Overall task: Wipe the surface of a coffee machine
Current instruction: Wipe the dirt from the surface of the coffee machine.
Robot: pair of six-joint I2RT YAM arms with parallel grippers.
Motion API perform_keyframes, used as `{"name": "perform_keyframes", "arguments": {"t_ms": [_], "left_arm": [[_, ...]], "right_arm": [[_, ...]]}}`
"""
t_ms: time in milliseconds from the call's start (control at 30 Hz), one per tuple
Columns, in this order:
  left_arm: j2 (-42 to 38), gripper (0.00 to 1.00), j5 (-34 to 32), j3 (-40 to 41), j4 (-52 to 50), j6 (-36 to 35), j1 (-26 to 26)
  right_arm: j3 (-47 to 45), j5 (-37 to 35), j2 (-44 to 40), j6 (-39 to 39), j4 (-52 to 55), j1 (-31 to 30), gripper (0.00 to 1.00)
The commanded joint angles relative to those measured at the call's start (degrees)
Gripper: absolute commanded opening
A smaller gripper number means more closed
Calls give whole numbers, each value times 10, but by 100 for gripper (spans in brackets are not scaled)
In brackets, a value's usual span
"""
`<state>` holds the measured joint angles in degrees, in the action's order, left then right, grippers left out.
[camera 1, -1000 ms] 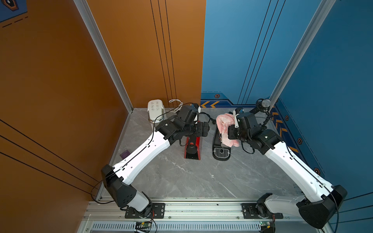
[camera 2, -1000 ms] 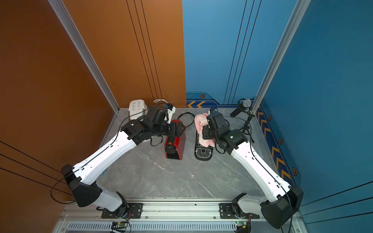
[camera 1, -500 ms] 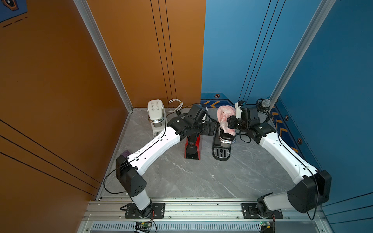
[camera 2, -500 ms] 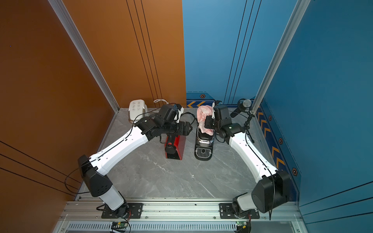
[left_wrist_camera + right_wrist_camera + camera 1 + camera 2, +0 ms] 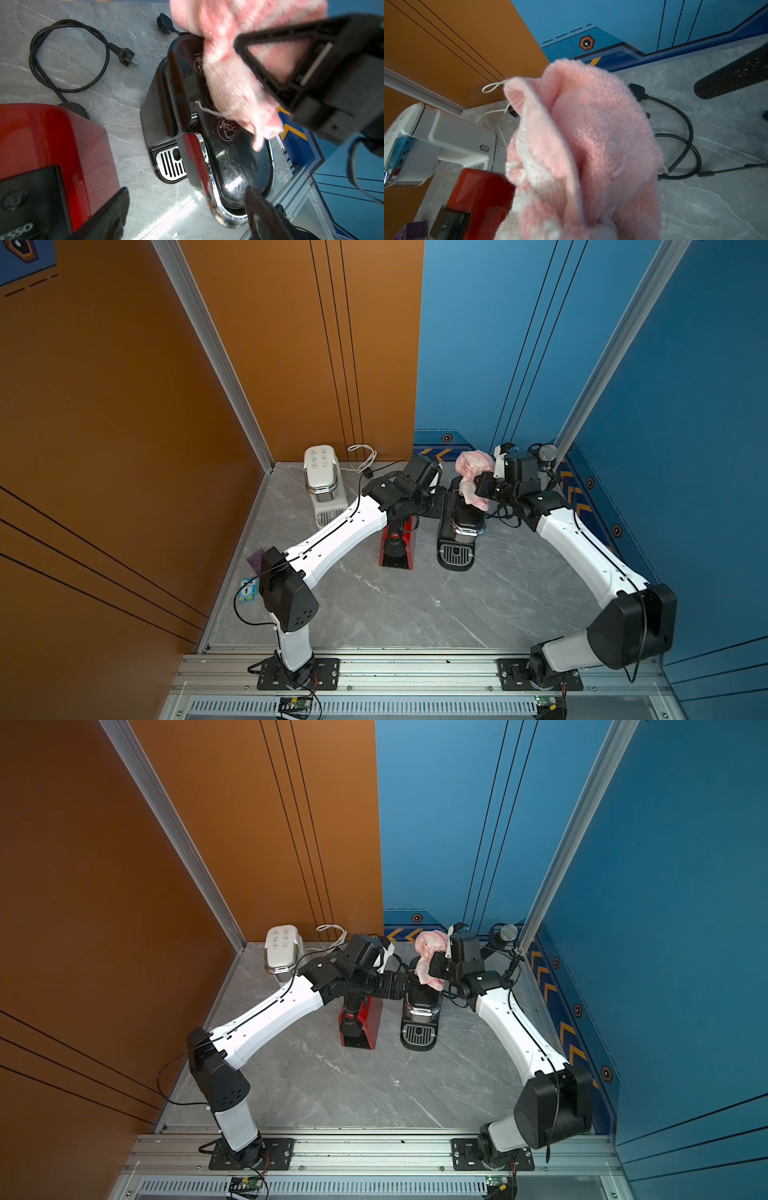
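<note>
- The bench (image 5: 415,614) carries three machines in a row toward its far edge. A white machine (image 5: 322,477) sits nearest the far left corner, a red machine (image 5: 397,545) is in the middle, and your target is just beside that.
- The black coffee machine (image 5: 461,531) stands upright, right of the middle, with its drip grille facing the near edge. Its top is glossy, with white printed pictograms and a chrome band. In the left wrist view, fine scratches or smears catch the light toward the front.
- Your left gripper (image 5: 187,190) gapes wide and holds nothing. One finger hangs over the machine's top and the other over the bench between the black and red machines. Whether it touches the machine, I cannot tell.
- Your right gripper (image 5: 480,486) is clamped tight on the pink cloth (image 5: 473,466).
- The cloth is bunched and appears to lie on the rear of the machine's top, so I judge you are mid-wipe. Next, draw it forward over the smeared front, pressing lightly so the machine does not slide.
</note>
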<state>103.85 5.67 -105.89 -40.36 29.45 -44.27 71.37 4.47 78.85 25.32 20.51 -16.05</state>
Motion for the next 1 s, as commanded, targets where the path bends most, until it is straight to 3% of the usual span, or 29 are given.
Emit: {"name": "perform_keyframes", "arguments": {"t_ms": [0,133,267,467,667,800,867,967], "left_arm": [[0,87,12,-9,-3,-5,-4],[-15,87,1,5,-3,-10,0],[-47,88,-21,29,-4,-19,11],[-81,89,-35,62,-4,-18,16],[-85,90,-10,53,-4,-33,16],[-66,90,11,28,-4,-35,16],[-52,90,27,13,-4,-40,16],[-30,90,56,-9,-4,-47,21]], "right_arm": [[-71,-6,-80,9,99,-27,0],[-82,-10,-123,20,124,-67,0],[-39,-38,-88,21,110,-97,0],[33,-33,37,30,33,-46,0],[96,-11,133,32,33,1,0],[72,21,119,43,35,14,0],[42,-4,87,47,53,4,0],[-34,18,19,74,36,3,0]]}}
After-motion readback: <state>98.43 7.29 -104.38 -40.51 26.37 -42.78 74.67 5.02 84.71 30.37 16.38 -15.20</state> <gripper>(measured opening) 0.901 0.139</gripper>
